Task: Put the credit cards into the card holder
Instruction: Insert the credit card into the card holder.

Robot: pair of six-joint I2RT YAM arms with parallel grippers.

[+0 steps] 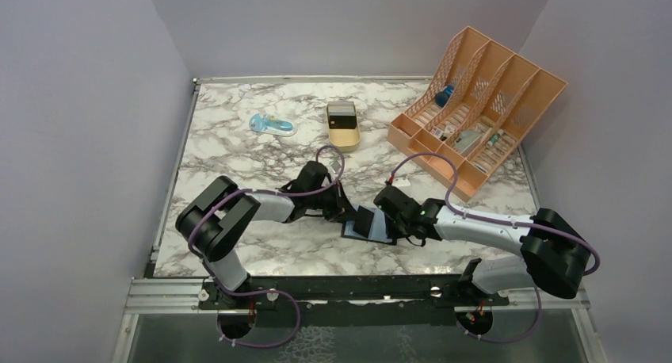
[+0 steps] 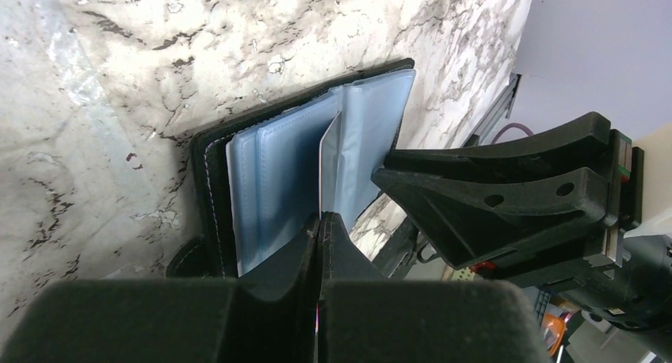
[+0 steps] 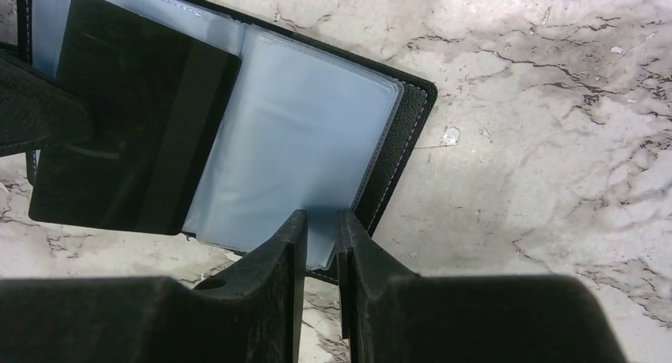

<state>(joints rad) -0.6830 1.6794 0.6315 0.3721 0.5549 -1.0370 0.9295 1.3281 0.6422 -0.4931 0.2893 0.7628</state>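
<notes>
The card holder (image 1: 382,234) lies open on the marble table between my two grippers, its blue-grey plastic sleeves (image 3: 301,141) facing up. My left gripper (image 2: 319,216) is shut on a credit card (image 2: 327,165), which stands on edge over the sleeves (image 2: 277,181). In the right wrist view the same card (image 3: 119,117) looks dark, tilted over the holder's left half. My right gripper (image 3: 321,214) is down at the near corner of the right-hand sleeves. Its jaws are a narrow gap apart, with that corner between them. From above, the left gripper (image 1: 346,212) and the right gripper (image 1: 394,220) flank the holder.
A gold tin (image 1: 343,125) with a grey lid sits at the back centre. A blue item in clear wrap (image 1: 271,125) lies to its left. A peach file organizer (image 1: 475,109) with small items fills the back right. Grey walls surround the table.
</notes>
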